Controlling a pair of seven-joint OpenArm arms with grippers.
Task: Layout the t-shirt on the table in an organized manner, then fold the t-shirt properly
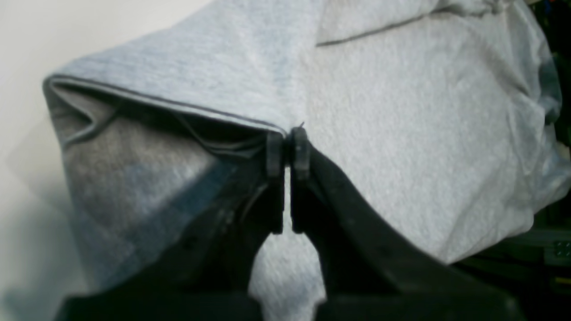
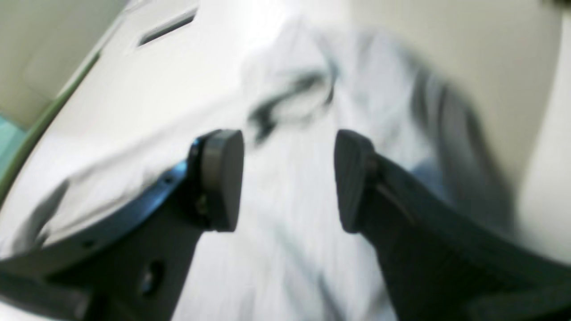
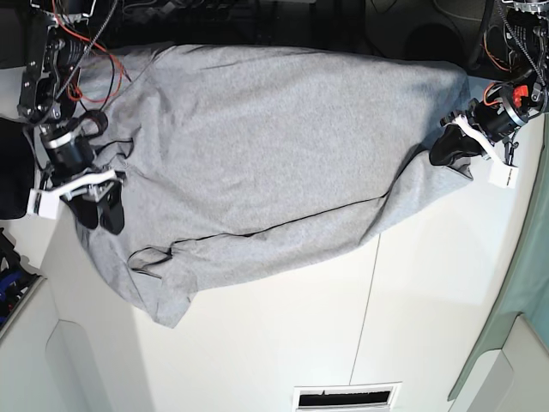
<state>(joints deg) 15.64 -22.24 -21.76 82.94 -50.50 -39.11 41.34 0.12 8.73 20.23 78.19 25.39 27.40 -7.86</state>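
Observation:
The light heather-grey t-shirt lies spread across the far part of the white table, with a sleeve folded at the near left. My left gripper is shut on the shirt's dark-trimmed edge at the right. In the left wrist view the jaws pinch that edge, and the cloth drapes around them. My right gripper is open over the shirt's left side. In the right wrist view its fingers stand apart above the blurred grey cloth, holding nothing.
A thin dark seam runs across the tabletop. A vent slot sits at the near edge. Red wires hang by the right arm. A dark object lies off the left edge and a green border at the right.

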